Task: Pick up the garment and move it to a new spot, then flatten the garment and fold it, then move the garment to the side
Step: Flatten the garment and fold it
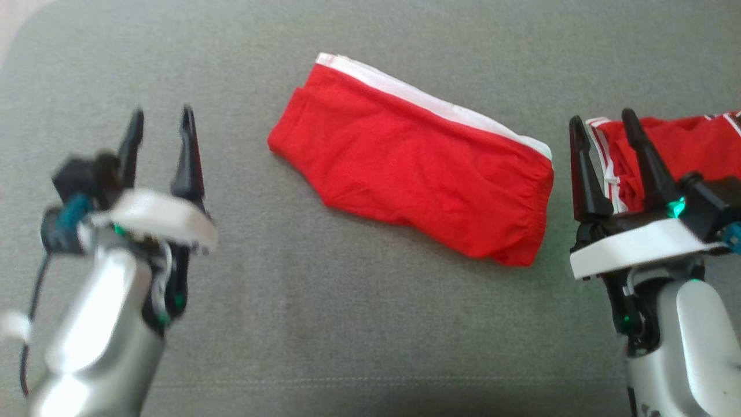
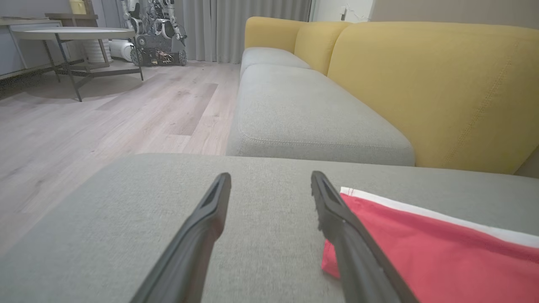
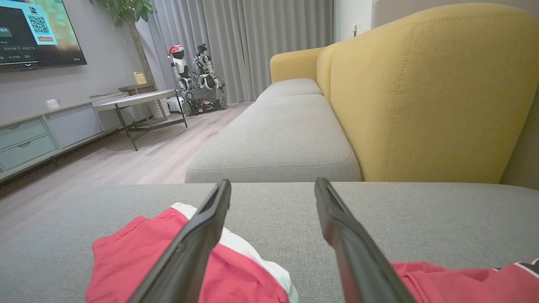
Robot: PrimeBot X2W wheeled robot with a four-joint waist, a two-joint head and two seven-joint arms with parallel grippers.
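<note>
Head view: we look down on a wide grey sofa seat. Near its middle lies the folded red garment, flat, with a white band along its far edge. A second red garment with white stripes sits at the far right, partly behind our right gripper. That gripper is spread wide and empty, just right of the folded garment. Our left gripper, also wide and empty, is well apart on its left.
</note>
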